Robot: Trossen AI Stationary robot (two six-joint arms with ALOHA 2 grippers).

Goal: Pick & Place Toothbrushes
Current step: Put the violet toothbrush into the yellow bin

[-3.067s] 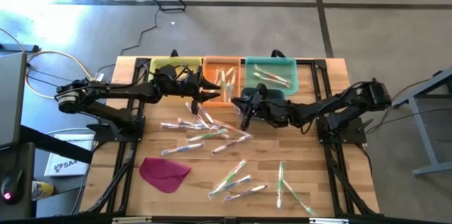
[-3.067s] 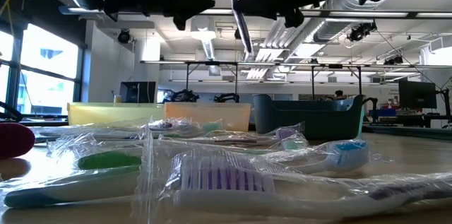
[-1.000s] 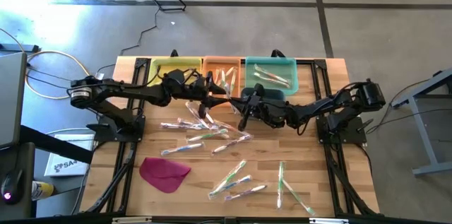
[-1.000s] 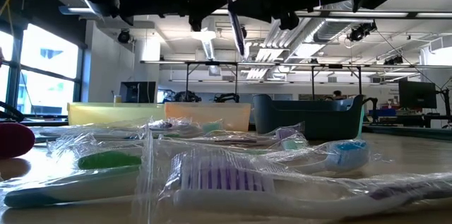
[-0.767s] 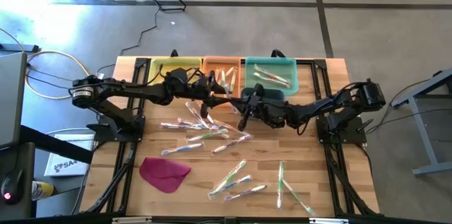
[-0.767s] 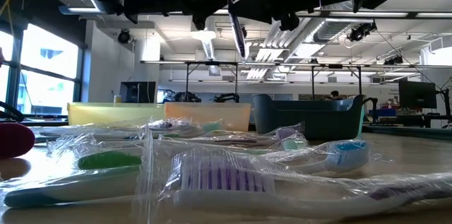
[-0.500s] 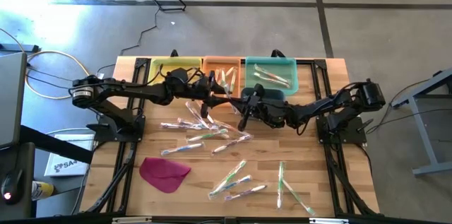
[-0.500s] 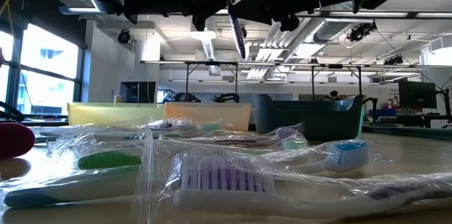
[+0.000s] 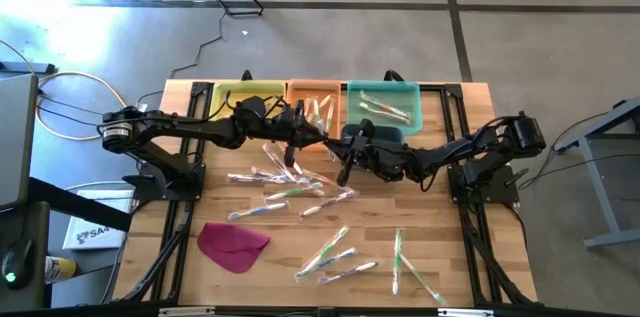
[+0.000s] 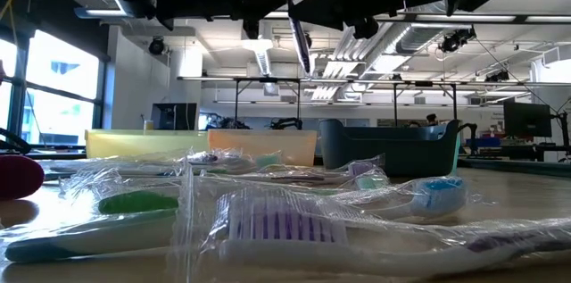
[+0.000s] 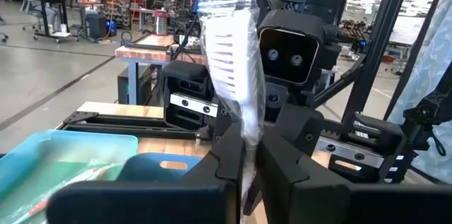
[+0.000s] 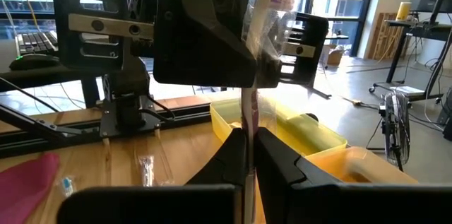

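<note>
I am in the middle of a handover in the air, above the centre of the table (image 9: 180,247) in the high view. My right gripper (image 12: 248,155) is clamped on the middle of 1 wrapped toothbrush (image 11: 236,68), which stands upright with its bristles on top. My left gripper (image 11: 248,174) has its fingers narrowed onto the same toothbrush from the other side, so both grippers hold it at once, just in front of the 3 bins at the upper middle of the frame: yellow (image 9: 244,91), orange (image 9: 312,93) and teal (image 9: 382,103).

The rest of the toothbrushes lie loose on the table, 1 cluster at centre (image 9: 290,189), more toward the lower right (image 9: 335,255), and a few already in the orange and teal bins.

As I judge it, the next move is for my right gripper to let go once the left has a firm hold. Then the left carries the toothbrush to the bin matching its colour; the wrapper's glare hides the handle colour from me.
</note>
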